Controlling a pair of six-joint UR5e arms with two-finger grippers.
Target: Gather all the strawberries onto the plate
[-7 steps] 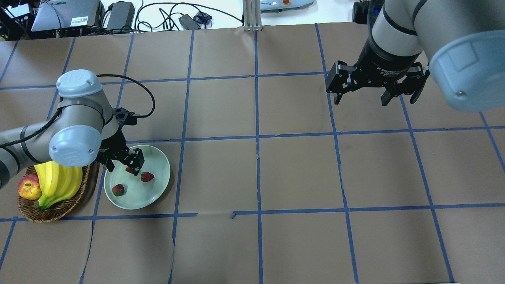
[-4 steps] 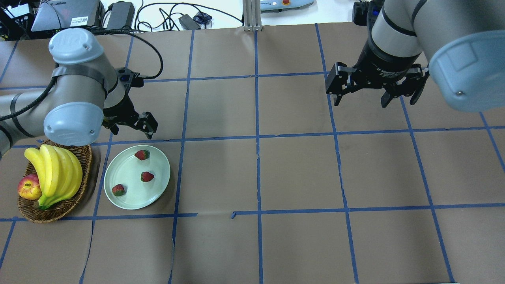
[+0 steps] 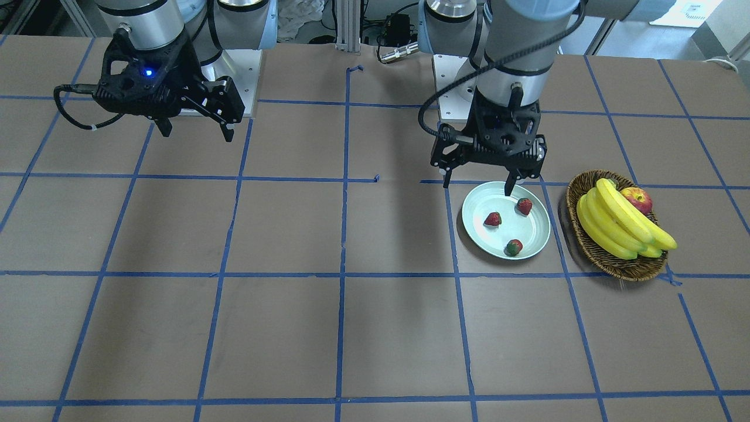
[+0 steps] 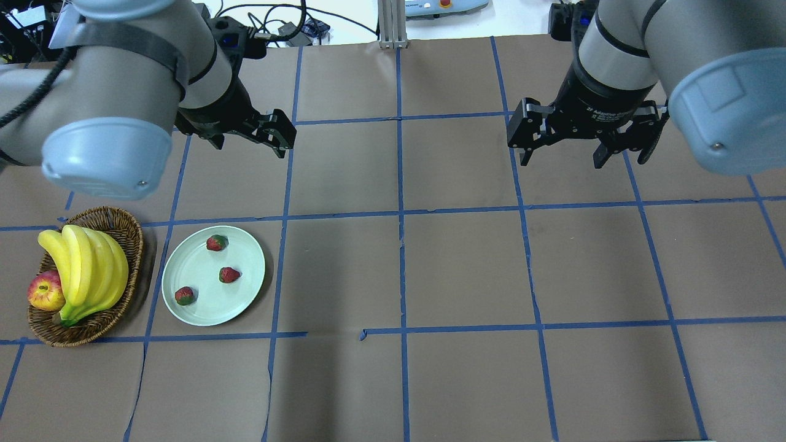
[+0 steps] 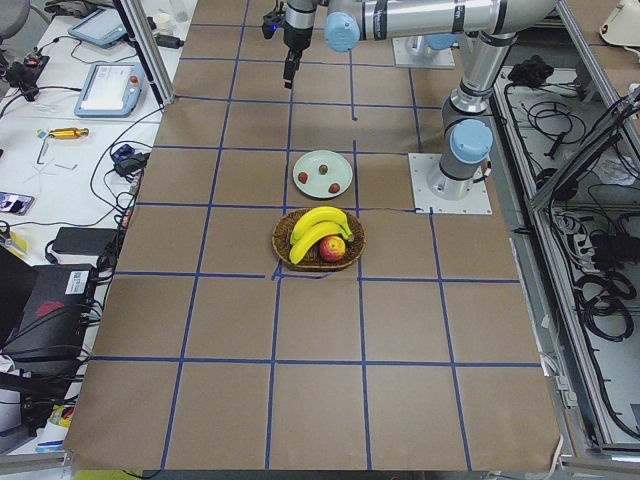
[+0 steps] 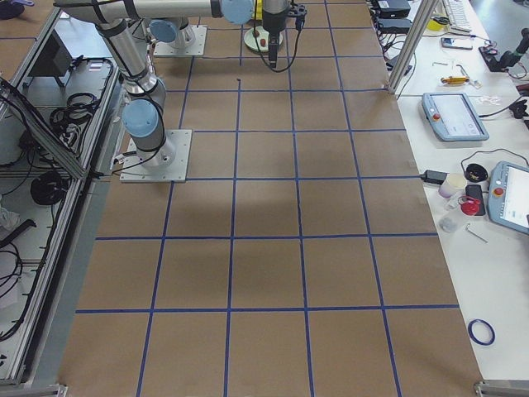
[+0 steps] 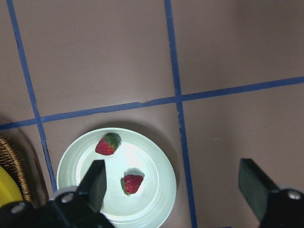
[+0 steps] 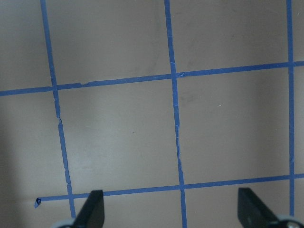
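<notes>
Three strawberries point(image 4: 215, 243) point(image 4: 229, 275) point(image 4: 183, 296) lie on the pale green plate point(image 4: 196, 261) at the near left of the table. The front view shows the same strawberries point(image 3: 524, 206) point(image 3: 492, 219) point(image 3: 514, 247) on the plate point(image 3: 530, 231). My left gripper point(image 4: 249, 138) hangs open and empty, raised above the table beyond the plate. Its wrist view looks down on the plate point(image 7: 152, 159) and two strawberries point(image 7: 107, 144) point(image 7: 132, 184). My right gripper point(image 4: 584, 155) is open and empty over bare table at the far right.
A wicker basket point(image 4: 92, 322) with bananas point(image 4: 86, 270) and a red apple point(image 4: 44, 291) stands just left of the plate. Brown paper with a blue tape grid covers the table. Cables and devices lie beyond the far edge.
My left gripper has lifted out of the plate and drawn back toward the far side, leaving a third strawberry lying on the plate. The right arm has stayed still.
</notes>
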